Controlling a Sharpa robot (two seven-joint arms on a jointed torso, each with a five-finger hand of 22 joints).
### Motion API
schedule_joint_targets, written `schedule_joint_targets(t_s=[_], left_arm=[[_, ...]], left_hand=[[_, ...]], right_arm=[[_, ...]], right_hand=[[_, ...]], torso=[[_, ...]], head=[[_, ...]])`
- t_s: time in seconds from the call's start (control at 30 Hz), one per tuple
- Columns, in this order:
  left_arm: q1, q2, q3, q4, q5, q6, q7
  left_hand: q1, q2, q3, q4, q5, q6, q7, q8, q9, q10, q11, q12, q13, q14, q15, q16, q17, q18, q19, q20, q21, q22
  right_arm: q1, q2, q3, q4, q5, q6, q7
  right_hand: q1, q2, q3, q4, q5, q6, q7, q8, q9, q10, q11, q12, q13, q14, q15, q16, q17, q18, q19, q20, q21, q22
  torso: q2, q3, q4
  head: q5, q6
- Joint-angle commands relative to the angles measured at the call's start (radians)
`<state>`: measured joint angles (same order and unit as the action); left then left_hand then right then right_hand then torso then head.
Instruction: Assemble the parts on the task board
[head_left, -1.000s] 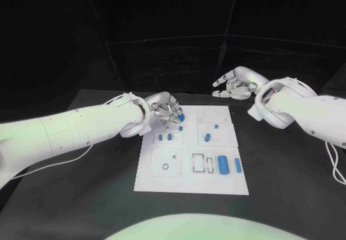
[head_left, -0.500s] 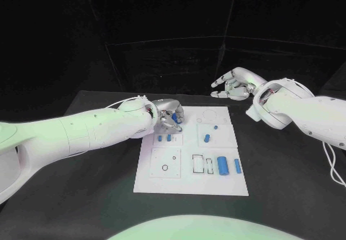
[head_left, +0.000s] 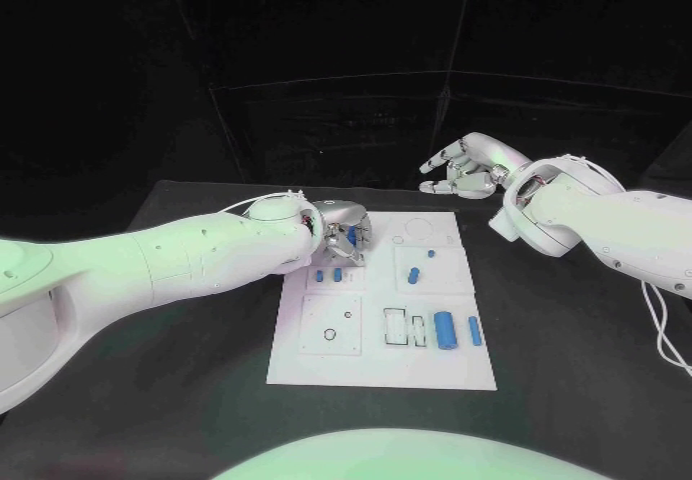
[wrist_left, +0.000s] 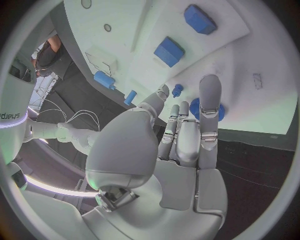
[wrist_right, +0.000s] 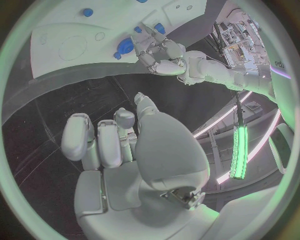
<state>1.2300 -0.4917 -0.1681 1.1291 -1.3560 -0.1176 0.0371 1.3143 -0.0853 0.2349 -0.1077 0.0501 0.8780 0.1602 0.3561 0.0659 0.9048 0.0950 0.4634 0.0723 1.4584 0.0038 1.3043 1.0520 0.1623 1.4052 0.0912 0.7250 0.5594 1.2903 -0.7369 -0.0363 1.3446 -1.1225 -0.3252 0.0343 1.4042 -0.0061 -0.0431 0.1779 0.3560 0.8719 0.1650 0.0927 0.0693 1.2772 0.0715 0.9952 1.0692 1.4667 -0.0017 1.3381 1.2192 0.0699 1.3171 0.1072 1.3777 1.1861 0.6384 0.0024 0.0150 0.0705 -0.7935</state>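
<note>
The white task board (head_left: 378, 362) lies in the middle of the black table. My left hand (head_left: 340, 234) is over the board's far left corner, its fingertips on a round blue part (head_left: 361, 239) that sits against the board there. In the left wrist view one finger lies across this round part (wrist_left: 193, 108), with a small blue peg (wrist_left: 177, 90) beside it. My right hand (head_left: 464, 166) hangs above the table beyond the board's far right corner, fingers apart and holding nothing. The right wrist view shows my left hand (wrist_right: 157, 50) at the round part (wrist_right: 125, 47).
Loose blue parts lie on the board: two small blocks (head_left: 329, 273), a short rod (head_left: 413, 275), and two cylinders (head_left: 447, 328) near the right edge. Outlined slots (head_left: 395, 327) and a plate with holes (head_left: 333, 325) sit in the near half. Black table surrounds the board.
My left wrist has turned and the forearm has swung in over the board, while the round blue part stayed at the same spot. The right hand has barely moved.
</note>
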Motion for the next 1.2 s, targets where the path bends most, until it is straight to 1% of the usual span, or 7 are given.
schedule_joint_targets(t_s=[0.03,0.13,0.43,0.53,0.8,1.03,1.2], left_arm=[[0.001,0.008,0.0,-0.006,-0.022,0.027,-0.013],[0.001,0.013,0.0,-0.009,-0.034,0.037,-0.012],[0.001,0.028,0.001,-0.028,-0.051,0.067,-0.016],[0.001,0.032,0.001,-0.034,-0.059,0.078,-0.017],[-0.003,0.041,0.001,-0.044,-0.077,0.103,-0.02],[-0.004,0.038,0.001,-0.047,-0.08,0.106,-0.037],[-0.005,0.038,0.001,-0.047,-0.08,0.112,-0.039]], left_hand=[[0.009,0.019,0.005,-0.006,-0.003,0.011,-0.001,-0.008,0.001,0.01,0.0,-0.007,-0.003,0.01,-0.003,0.006,0.003,0.008,0.009,0.002,0.011,0.009],[0.02,0.032,0.015,-0.013,-0.003,0.023,-0.005,-0.01,0.001,0.031,-0.005,-0.004,-0.003,0.011,-0.006,0.007,0.002,0.006,0.013,0.0,0.025,0.025],[0.026,0.045,0.039,-0.028,-0.002,0.046,-0.011,-0.021,0.001,0.058,-0.011,-0.016,-0.009,0.013,-0.011,0.007,-0.004,0.004,0.019,-0.005,0.046,0.048],[0.024,0.048,0.048,-0.032,-0.002,0.056,-0.013,-0.025,0.001,0.07,-0.013,-0.022,-0.009,0.011,-0.013,-0.001,-0.023,-0.001,0.024,-0.006,0.07,0.076],[0.013,0.048,0.061,-0.04,-0.002,0.072,-0.016,-0.036,0.0,0.087,-0.016,-0.038,-0.01,0.011,-0.016,-0.01,-0.045,-0.004,0.029,-0.009,0.09,0.098],[0.002,0.043,0.071,-0.047,-0.002,0.073,-0.014,-0.052,-0.001,0.088,-0.014,-0.06,-0.011,0.011,-0.015,-0.014,-0.059,-0.009,0.033,-0.01,0.11,0.122],[0.002,0.052,0.085,-0.052,-0.002,0.083,-0.014,-0.058,0.0,0.1,-0.015,-0.07,-0.01,0.012,-0.016,-0.015,-0.066,-0.011,0.037,-0.011,0.124,0.137]], right_arm=[[0.002,0.001,0.001,0.002,-0.003,-0.013,0.005],[0.002,0.002,0.001,0.002,-0.003,-0.013,0.005],[0.002,0.002,0.001,0.001,-0.003,-0.013,0.004],[0.002,0.003,0.001,0.001,-0.003,-0.013,0.004],[0.002,0.003,0.001,0.002,-0.003,-0.013,0.004],[0.002,0.002,0.001,0.002,-0.003,-0.013,0.004],[0.002,0.002,0.001,0.002,-0.003,-0.013,0.004]], right_hand=[[0.002,0.011,0.002,0.005,0.004,-0.007,0.001,0.003,0.0,-0.004,0.002,-0.003,0.001,0.032,-0.002,-0.005,-0.001,0.016,-0.005,0.0,-0.007,-0.001],[0.002,0.011,0.002,0.005,0.004,-0.007,0.001,0.003,0.0,-0.004,0.002,-0.003,0.001,0.032,-0.002,-0.005,-0.001,0.016,-0.005,0.0,-0.007,-0.001],[0.002,0.011,0.002,0.005,0.004,-0.007,0.001,0.003,0.0,-0.004,0.002,-0.003,0.001,0.032,-0.002,-0.005,-0.001,0.016,-0.005,0.0,-0.007,-0.001],[0.002,0.011,0.002,0.005,0.004,-0.007,0.001,0.003,0.0,-0.004,0.002,-0.003,0.001,0.032,-0.002,-0.005,-0.001,0.016,-0.005,0.0,-0.007,-0.001],[0.002,0.011,0.002,0.005,0.004,-0.007,0.001,0.003,0.0,-0.004,0.002,-0.003,0.001,0.032,-0.002,-0.005,-0.001,0.016,-0.005,0.0,-0.007,-0.001],[0.005,0.013,0.003,0.005,0.005,-0.006,0.001,0.004,0.001,-0.005,0.002,-0.004,0.001,0.031,-0.002,-0.006,-0.002,0.016,-0.006,0.0,-0.007,-0.001],[0.005,0.013,0.003,0.005,0.005,-0.006,0.001,0.004,0.001,-0.005,0.002,-0.004,0.001,0.031,-0.002,-0.006,-0.002,0.016,-0.006,0.0,-0.007,-0.001]], torso=[[0.0,0.0008,-0.0005],[0.0,0.0001,-0.0007],[-0.001,0.0003,0.0002],[-0.001,0.0005,0.0008],[-0.001,0.0003,0.0],[-0.001,-0.0005,0.0007],[-0.001,-0.0001,0.0013]], head=[[0.001,-0.001],[0.0,-0.001],[-0.001,-0.003],[-0.001,-0.004],[0.0,-0.004],[-0.005,-0.004],[-0.002,-0.005]])
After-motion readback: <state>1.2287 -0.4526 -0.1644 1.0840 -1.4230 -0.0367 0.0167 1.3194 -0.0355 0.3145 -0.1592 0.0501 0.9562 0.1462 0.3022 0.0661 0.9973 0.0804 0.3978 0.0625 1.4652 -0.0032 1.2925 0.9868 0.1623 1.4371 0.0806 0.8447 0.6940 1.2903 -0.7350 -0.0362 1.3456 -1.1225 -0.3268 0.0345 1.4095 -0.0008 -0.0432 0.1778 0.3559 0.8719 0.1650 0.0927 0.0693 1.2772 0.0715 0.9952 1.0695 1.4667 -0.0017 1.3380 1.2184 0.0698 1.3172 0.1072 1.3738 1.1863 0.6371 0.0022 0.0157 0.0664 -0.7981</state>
